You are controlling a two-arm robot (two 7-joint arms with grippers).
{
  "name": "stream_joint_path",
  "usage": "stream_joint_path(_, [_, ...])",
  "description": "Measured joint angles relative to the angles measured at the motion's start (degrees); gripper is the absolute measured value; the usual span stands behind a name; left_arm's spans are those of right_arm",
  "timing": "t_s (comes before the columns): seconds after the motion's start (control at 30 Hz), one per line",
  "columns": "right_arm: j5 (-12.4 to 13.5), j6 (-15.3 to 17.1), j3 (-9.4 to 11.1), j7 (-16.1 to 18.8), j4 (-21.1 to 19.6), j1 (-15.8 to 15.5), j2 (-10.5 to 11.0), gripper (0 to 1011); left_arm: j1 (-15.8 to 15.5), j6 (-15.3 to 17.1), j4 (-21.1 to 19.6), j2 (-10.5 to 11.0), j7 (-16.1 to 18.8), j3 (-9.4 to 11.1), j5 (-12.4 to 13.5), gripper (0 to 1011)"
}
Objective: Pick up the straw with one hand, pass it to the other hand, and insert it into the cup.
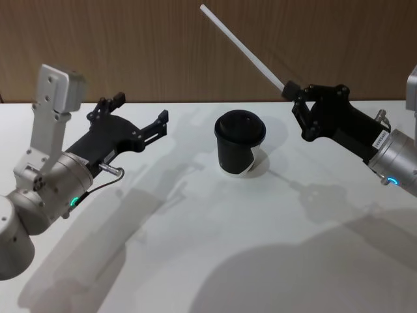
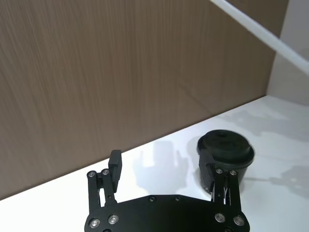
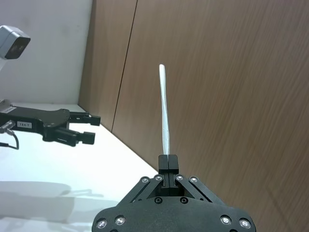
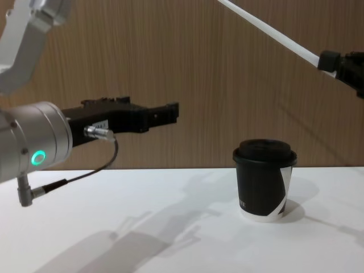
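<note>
Fingers of the black right gripper [image 1: 290, 88] pinch the thin white paper straw [image 1: 241, 45] aloft; the black left gripper [image 1: 139, 109], fingers wide and empty, seems, we judge, poised for handover.

So the right gripper [image 1: 290, 89] sits off to the right, above the white table [image 1: 228, 261], pinched tight on one end of the straw [image 1: 241, 45]. The straw slants up and to the left across the wood-panel wall [image 1: 117, 45]. The cup [image 1: 239, 150] stands upright mid-table, lid on, between the two arms. The left gripper [image 1: 140, 109] hangs on the left, fingers spread and empty, pointing toward the cup.
</note>
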Motion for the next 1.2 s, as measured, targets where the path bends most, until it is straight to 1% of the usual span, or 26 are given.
stream_joint_path(0.1, [0.0,0.0,0.0,0.0,0.0,0.0,0.0,0,-0.2,1.4,-0.4,-0.3,-1.5,-0.7,-2.5,1002])
stream_joint_path(0.13, [0.0,0.0,-0.1,0.1,0.1,0.0,0.0,0,-0.3,2.2,-0.6,-0.5,-2.4,-1.1,-4.1,1003])
stream_joint_path(0.2, [0.1,-0.1,-0.1,0.1,0.1,0.1,0.0,0,-0.5,3.0,-0.8,-0.7,-3.1,-1.5,-5.5,1003])
stream_joint_path(0.23, [0.1,-0.1,-0.1,0.1,0.1,0.1,0.0,0,-0.6,3.8,-1.0,-0.8,-3.8,-1.8,-6.8,1003])
stream_joint_path(0.33, [0.1,-0.1,-0.1,0.1,0.1,0.1,-0.1,0,-0.9,5.1,-1.2,-1.2,-5.0,-2.4,-9.3,1003])
stream_joint_path(0.37, [0.1,-0.1,-0.1,0.1,0.1,0.1,-0.1,0,-1.1,5.9,-1.4,-1.4,-5.7,-2.7,-10.6,1003])
stream_joint_path(0.43, [0.1,-0.1,-0.1,0.1,0.1,0.1,-0.1,0,-1.3,6.7,-1.5,-1.6,-6.3,-3.0,-12.0,1002])
stream_joint_path(0.47, [0.1,-0.1,-0.1,0.1,0.1,0.1,-0.1,0,-1.6,7.5,-1.6,-2.0,-6.9,-3.3,-13.3,1003])
stream_joint_path(0.53, [0.1,-0.1,-0.1,0.1,0.1,0.1,-0.1,0,-1.9,8.4,-1.6,-2.2,-7.5,-3.6,-14.9,1003])
stream_joint_path(0.57, [0.1,-0.1,-0.1,0.1,0.1,0.1,-0.1,0,-2.2,9.2,-1.6,-2.6,-8.0,-3.8,-16.3,1003])
stream_joint_path(0.67, [0.1,-0.1,-0.2,0.2,0.2,0.1,-0.1,0,-2.7,10.4,-1.6,-3.2,-8.7,-4.2,-18.3,1003])
stream_joint_path(0.7, [0.1,-0.1,-0.2,0.2,0.2,0.1,-0.1,0,-3.1,11.3,-1.6,-3.6,-9.1,-4.4,-19.6,1003])
stream_joint_path(0.77, [0.1,-0.1,-0.2,0.2,0.2,0.1,-0.1,0,-3.4,12.3,-1.4,-4.1,-9.5,-4.6,-21.2,1003])
stream_joint_path(0.8, [0.1,-0.1,-0.2,0.2,0.2,0.1,-0.1,0,-3.9,13.2,-1.1,-4.7,-9.8,-4.8,-22.5,1003])
stream_joint_path(0.87, [0.1,-0.1,-0.2,0.2,0.2,0.2,-0.1,0,-4.3,14.1,-0.9,-5.2,-9.9,-5.1,-23.9,1003])
stream_joint_path(0.9, [0.1,-0.1,-0.2,0.2,0.2,0.2,-0.1,0,-4.7,15.1,-0.5,-5.7,-10.1,-5.2,-25.4,1003])
stream_joint_path(0.97, [0.1,-0.1,-0.2,0.2,0.2,0.2,-0.1,0,-5.2,16.0,0.0,-6.4,-10.1,-5.5,-26.7,1003])
stream_joint_path(1.0, [0.1,-0.1,-0.2,0.2,0.2,0.2,-0.1,0,-5.7,17.0,0.4,-7.0,-10.1,-5.6,-28.0,1003])
stream_joint_path(1.1, [0.1,-0.1,-0.2,0.2,0.2,0.2,-0.1,0,-6.5,18.4,1.3,-7.8,-10.1,-5.8,-29.9,1003])
stream_joint_path(1.13, [0.1,-0.1,-0.2,0.2,0.2,0.2,-0.1,0,-7.0,19.1,2.0,-8.4,-10.1,-5.9,-30.9,1003])
stream_joint_path(1.2, [0.1,-0.1,-0.2,0.2,0.2,0.2,-0.1,0,-7.5,19.8,2.6,-8.9,-10.1,-5.9,-31.9,1003])
